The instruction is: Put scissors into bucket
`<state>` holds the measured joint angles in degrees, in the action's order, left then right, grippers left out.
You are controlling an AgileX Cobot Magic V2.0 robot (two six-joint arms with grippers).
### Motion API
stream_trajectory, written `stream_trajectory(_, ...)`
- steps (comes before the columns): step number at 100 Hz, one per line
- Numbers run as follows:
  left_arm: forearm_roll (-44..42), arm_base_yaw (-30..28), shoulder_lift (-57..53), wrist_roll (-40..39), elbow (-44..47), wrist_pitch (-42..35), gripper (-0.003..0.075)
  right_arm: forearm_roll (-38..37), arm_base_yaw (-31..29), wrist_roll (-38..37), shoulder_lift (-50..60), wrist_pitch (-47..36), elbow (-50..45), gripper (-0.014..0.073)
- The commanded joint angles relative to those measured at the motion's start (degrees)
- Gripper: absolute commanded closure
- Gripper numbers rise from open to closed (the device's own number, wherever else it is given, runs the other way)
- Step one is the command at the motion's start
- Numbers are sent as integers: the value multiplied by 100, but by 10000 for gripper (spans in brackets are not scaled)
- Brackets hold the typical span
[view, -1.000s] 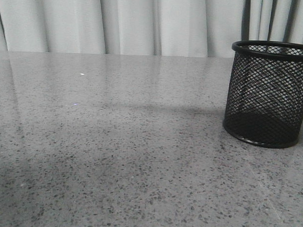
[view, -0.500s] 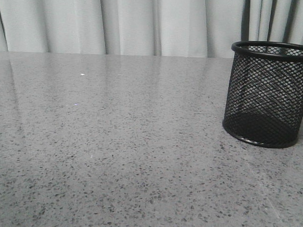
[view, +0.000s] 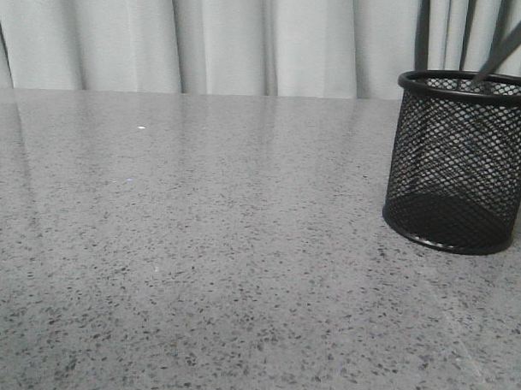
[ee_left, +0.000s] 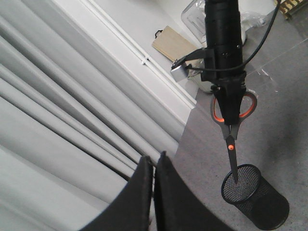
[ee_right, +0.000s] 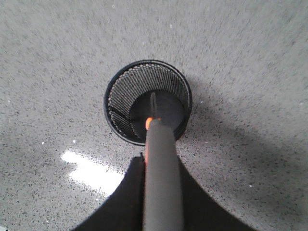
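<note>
Grey speckled stone tabletop, pale pleated curtains behind, soft light

No readable text, label, brand or number shows on anything.

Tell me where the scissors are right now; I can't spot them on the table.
The scissors hang blades-down in the right gripper, directly above the bucket at the table's right side, tips at its rim; the front view shows only the blades.
</note>
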<state>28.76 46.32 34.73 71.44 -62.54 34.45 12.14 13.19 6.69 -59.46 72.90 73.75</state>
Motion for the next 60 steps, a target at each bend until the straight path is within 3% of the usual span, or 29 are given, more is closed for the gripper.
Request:
stream_trajectory(1, 133, 24, 39, -74, -27, -447, 740, 156, -33, 105, -295, 184, 108, 654)
stream_trajectory(25, 181, 24, 39, -87, 186, -499, 740, 192, -33, 147, -959, -211, 108, 620)
stream_trajectory(35, 254, 24, 39, -137, 228, -525, 740, 129, -33, 147, -985, -308, 152, 461)
stream_trajectory(50, 267, 24, 39, -798, 315, -1003, 740, -97, -33, 147, -985, -308, 462, 112)
stream_trajectory(60, 267, 24, -40, -1303, 518, -1721, 740, -239, -33, 147, -942, -198, 911, 48)
